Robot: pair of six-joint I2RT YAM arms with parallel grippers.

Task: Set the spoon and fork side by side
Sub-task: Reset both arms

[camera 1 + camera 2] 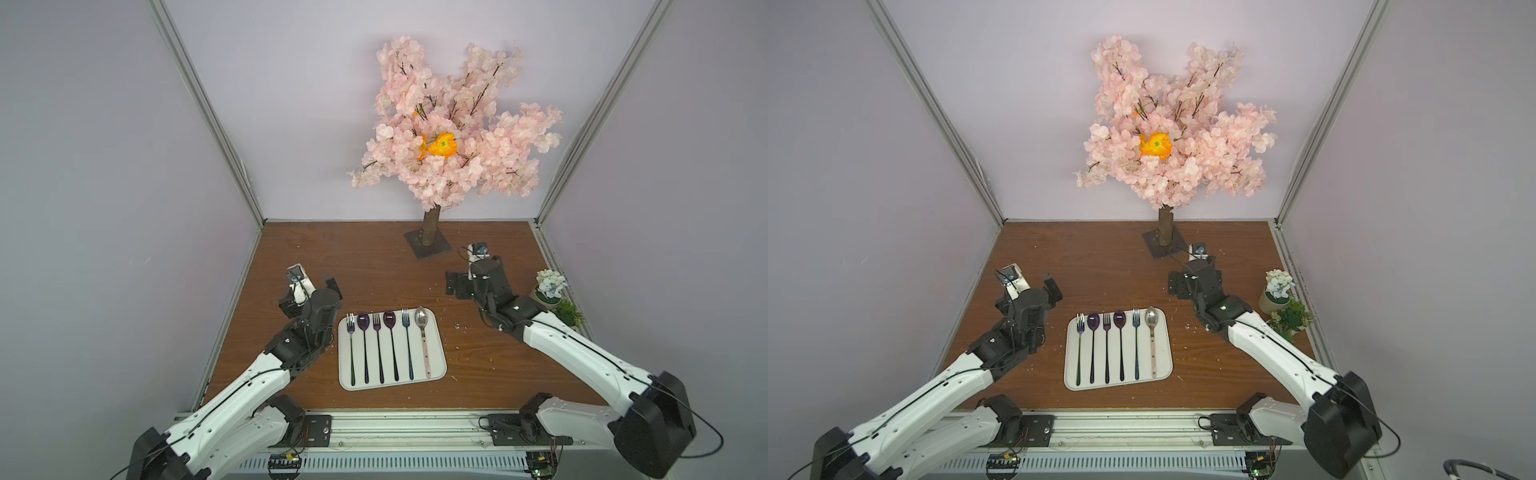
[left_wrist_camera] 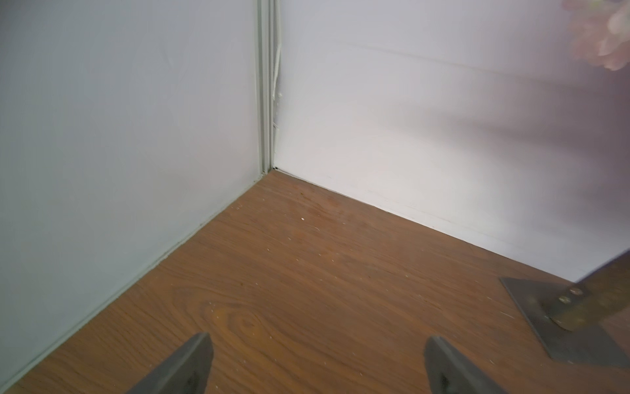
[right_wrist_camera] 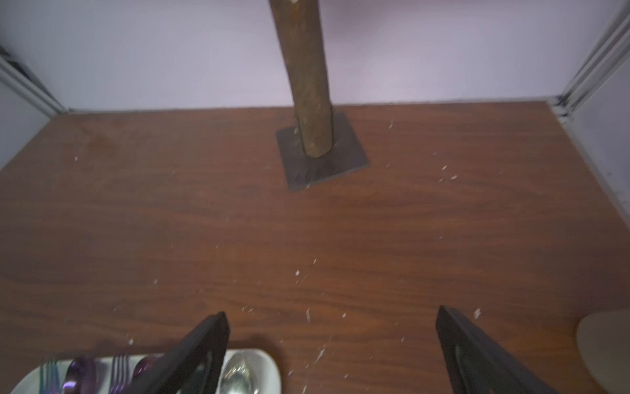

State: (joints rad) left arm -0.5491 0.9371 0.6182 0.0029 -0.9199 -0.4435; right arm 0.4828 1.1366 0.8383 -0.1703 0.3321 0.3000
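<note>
A white tray [image 1: 437,332] [image 1: 1165,332] lies at the front middle of the wooden table. On it, in one row of parallel pieces, are a fork [image 1: 350,328], a purple spoon [image 1: 363,322], a second fork [image 1: 377,328], a second purple spoon [image 1: 390,320], a blue fork [image 1: 407,345] [image 1: 1136,345] and a silver spoon [image 1: 424,345] [image 1: 1153,345]. My left gripper [image 1: 309,293] [image 2: 318,344] hovers left of the tray, open and empty. Beyond the tray's right far corner, my right gripper [image 1: 473,278] [image 3: 332,315] is open and empty too; the silver spoon [image 3: 238,375] shows beside one finger.
A pink blossom tree stands on a dark base plate [image 1: 428,245] [image 3: 324,170] at the back middle. Two small potted plants [image 1: 550,286] sit by the right wall. Enclosure walls close in the left, back and right sides. White crumbs dot the table.
</note>
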